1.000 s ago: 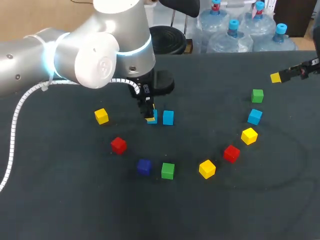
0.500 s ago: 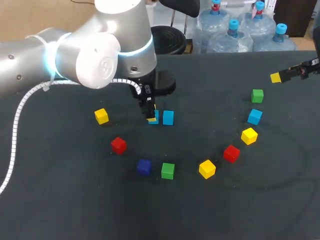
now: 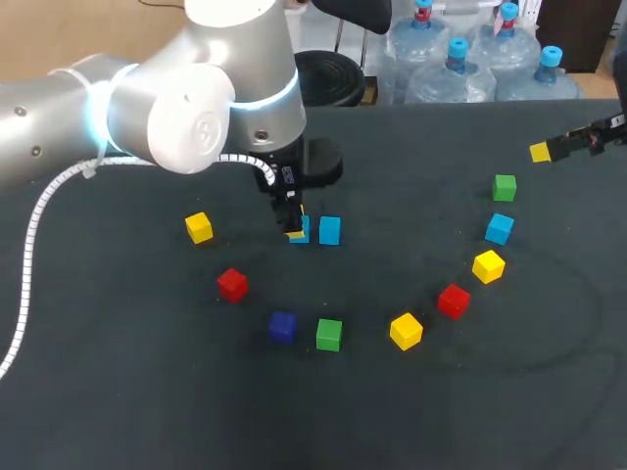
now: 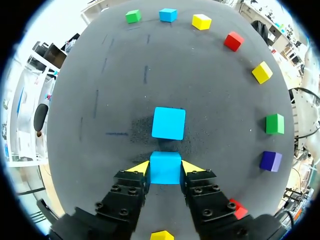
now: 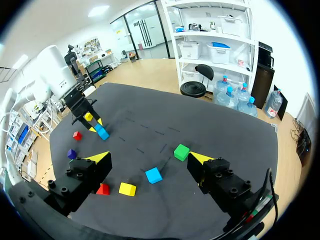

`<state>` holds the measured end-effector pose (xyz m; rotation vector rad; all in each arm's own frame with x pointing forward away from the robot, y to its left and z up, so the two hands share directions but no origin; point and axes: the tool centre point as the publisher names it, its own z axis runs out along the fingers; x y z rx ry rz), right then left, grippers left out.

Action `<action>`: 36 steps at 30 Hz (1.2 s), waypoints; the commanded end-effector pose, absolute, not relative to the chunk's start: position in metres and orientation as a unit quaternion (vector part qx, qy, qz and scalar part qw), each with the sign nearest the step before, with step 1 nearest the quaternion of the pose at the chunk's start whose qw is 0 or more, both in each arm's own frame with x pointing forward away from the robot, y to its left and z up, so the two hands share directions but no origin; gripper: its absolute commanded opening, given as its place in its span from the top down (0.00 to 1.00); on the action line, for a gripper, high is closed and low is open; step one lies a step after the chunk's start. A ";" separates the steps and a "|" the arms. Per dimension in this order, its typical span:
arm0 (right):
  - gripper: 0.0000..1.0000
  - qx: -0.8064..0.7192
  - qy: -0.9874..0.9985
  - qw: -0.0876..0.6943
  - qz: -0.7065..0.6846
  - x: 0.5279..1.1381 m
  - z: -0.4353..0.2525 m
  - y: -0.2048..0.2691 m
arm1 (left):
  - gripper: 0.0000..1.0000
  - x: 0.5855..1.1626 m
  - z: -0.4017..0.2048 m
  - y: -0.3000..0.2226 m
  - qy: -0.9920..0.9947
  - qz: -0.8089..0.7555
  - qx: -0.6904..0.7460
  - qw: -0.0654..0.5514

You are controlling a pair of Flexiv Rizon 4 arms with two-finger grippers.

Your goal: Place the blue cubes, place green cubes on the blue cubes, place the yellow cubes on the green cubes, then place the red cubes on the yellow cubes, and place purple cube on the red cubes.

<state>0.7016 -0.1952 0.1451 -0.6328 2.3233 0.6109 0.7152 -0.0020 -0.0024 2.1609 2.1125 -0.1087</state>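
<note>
My left gripper [image 3: 295,228] is shut on a light blue cube [image 4: 165,168], held low over the table with a yellow tip against each side. A second light blue cube [image 4: 169,123] sits just ahead of it, and in the head view that second cube [image 3: 329,230] lies directly to its right. A third blue cube [image 3: 499,228] lies at the right, in front of a green cube [image 3: 505,187]. My right gripper [image 5: 149,158] hangs open and holds nothing, high over the table's far right edge [image 3: 549,150].
Loose cubes form an arc: yellow [image 3: 199,227], red [image 3: 232,284], purple [image 3: 282,326], green [image 3: 329,334], yellow [image 3: 406,330], red [image 3: 453,300], yellow [image 3: 488,265]. My left arm's big white body [image 3: 196,108] hangs over the table's back left.
</note>
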 end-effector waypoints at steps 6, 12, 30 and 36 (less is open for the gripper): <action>0.00 -0.242 0.884 0.324 0.234 0.703 0.144 -0.195 | 1.00 0.714 -0.003 -0.004 0.697 -0.036 0.714 0.058; 0.00 -0.242 0.884 0.324 0.234 0.703 0.144 -0.195 | 1.00 0.714 -0.003 -0.004 0.696 -0.035 0.715 0.057; 0.00 -0.242 0.884 0.324 0.234 0.703 0.144 -0.195 | 0.00 0.713 -0.004 -0.003 0.700 -0.030 0.712 0.050; 0.00 -0.242 0.884 0.324 0.234 0.703 0.144 -0.195 | 0.11 0.713 -0.004 -0.003 0.701 -0.033 0.711 0.051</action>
